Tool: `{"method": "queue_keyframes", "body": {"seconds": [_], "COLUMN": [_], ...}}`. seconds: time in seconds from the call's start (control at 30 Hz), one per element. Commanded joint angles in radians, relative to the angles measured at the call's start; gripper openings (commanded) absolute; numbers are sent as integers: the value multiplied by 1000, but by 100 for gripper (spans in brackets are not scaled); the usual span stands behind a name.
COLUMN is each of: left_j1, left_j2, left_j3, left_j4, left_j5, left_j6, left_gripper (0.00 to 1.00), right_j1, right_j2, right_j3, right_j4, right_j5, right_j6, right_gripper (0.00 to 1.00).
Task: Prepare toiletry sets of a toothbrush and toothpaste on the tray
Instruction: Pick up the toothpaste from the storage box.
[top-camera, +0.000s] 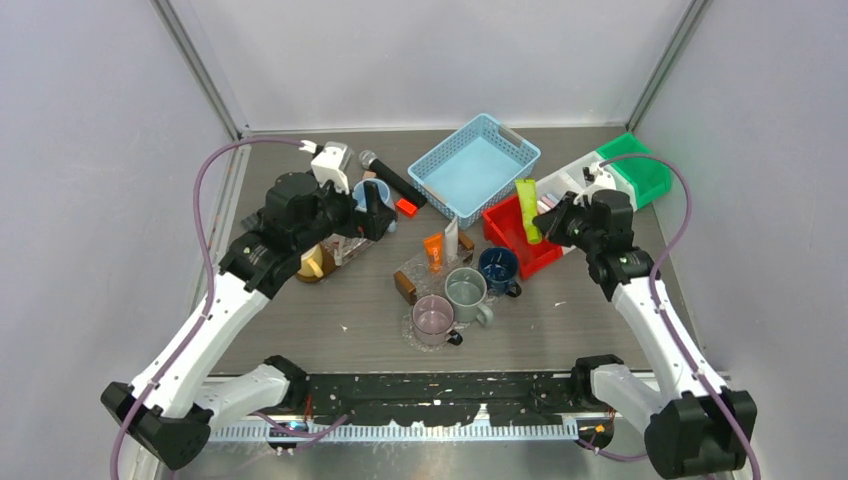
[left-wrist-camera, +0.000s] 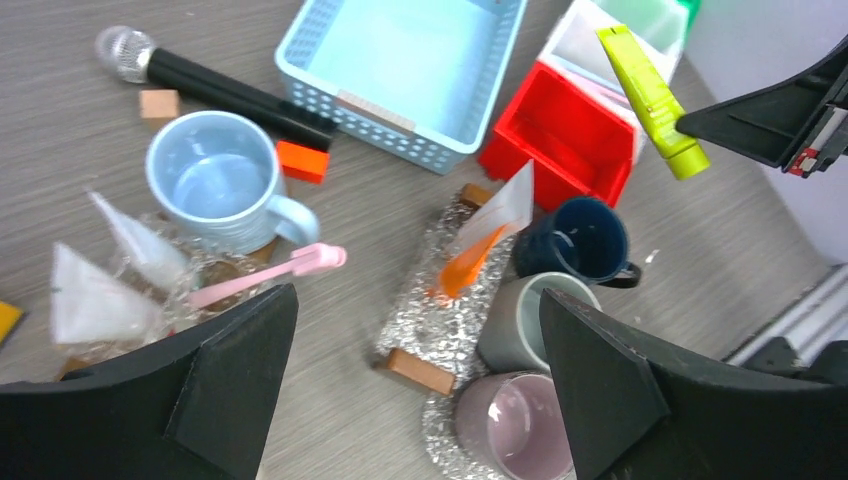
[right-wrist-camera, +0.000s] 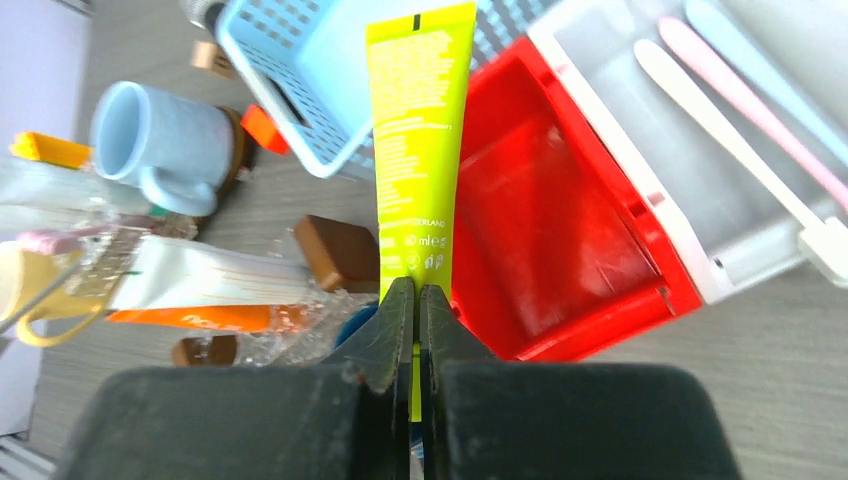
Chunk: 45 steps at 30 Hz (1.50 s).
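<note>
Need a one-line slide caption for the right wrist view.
Right gripper shut on a yellow-green toothpaste tube, with the red bin and toothbrushes in the white bin beyond.

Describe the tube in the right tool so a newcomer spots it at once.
Find the red bin right of centre. Beside it, the right tool is shut on a lime-green toothpaste tube, held in the air. It is the only green tube; the orange tube and white tube rest lower down.

Mugs (top-camera: 466, 289) crowding foil tray (left-wrist-camera: 445, 325)
</note>
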Motion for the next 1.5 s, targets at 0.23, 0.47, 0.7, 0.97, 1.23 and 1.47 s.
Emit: {"method": "queue_keyframes", "body": {"seconds": [0.23, 0.47, 0.7, 0.97, 1.23, 1.47], "left_j1": [-8, -68, -110, -148, -158, -159], "left_j2": [131, 252, 386, 465, 473, 428], "left_j3": [101, 159, 227, 239, 205, 187], "left_j4": [233, 335, 436, 490, 593, 613], "left_j5": [233, 244, 245, 205, 217, 191], "left_j6": [-188, -252, -347, -446, -512, -491], "left_gripper": [92, 91, 87, 74, 33, 0], "right_j1": [48, 133, 219, 246, 260, 263], "right_j2": [-191, -210, -209, -210, -212, -233], "right_j3": [-25, -33, -30, -28, -35, -45], "right_j4": [250, 328, 361, 375, 375, 346], "right_j5": [-237, -288, -284, -285, -285, -269], "right_j6": [-14, -8, -12, -14, -26, -40], "right_gripper": [1, 1, 1, 1, 1, 19]}}
